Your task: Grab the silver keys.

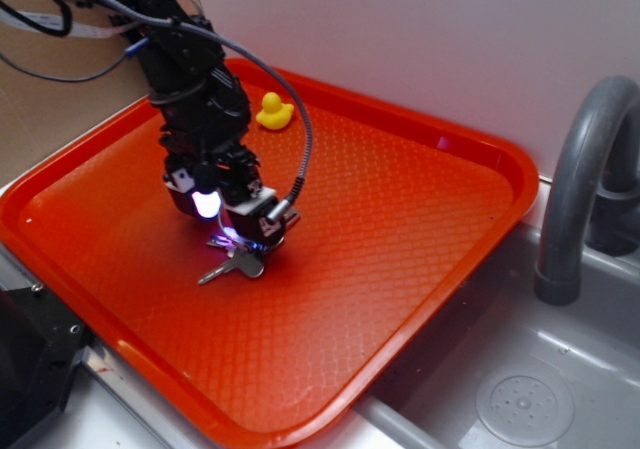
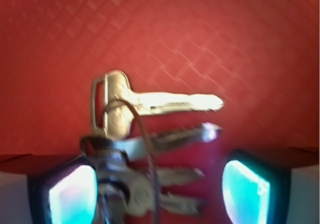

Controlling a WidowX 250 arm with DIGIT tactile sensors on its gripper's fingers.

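The silver keys [image 1: 236, 264] lie flat on the orange tray [image 1: 400, 229], a bunch of several keys on a thin wire ring. In the wrist view the silver keys [image 2: 150, 129] fan out to the right, with the ring end lying between my fingers. My gripper [image 1: 240, 237] hangs low right over the keys, jaws open. In the wrist view my gripper [image 2: 160, 191] shows two glowing cyan pads [image 2: 74, 196] set wide apart. The left pad is close to or touching the key heads. The right pad stands clear of the blades.
A small yellow toy duck [image 1: 274, 111] sits at the tray's far edge. A grey faucet [image 1: 585, 169] and a metal sink with a drain [image 1: 525, 404] lie to the right of the tray. A wall stands behind.
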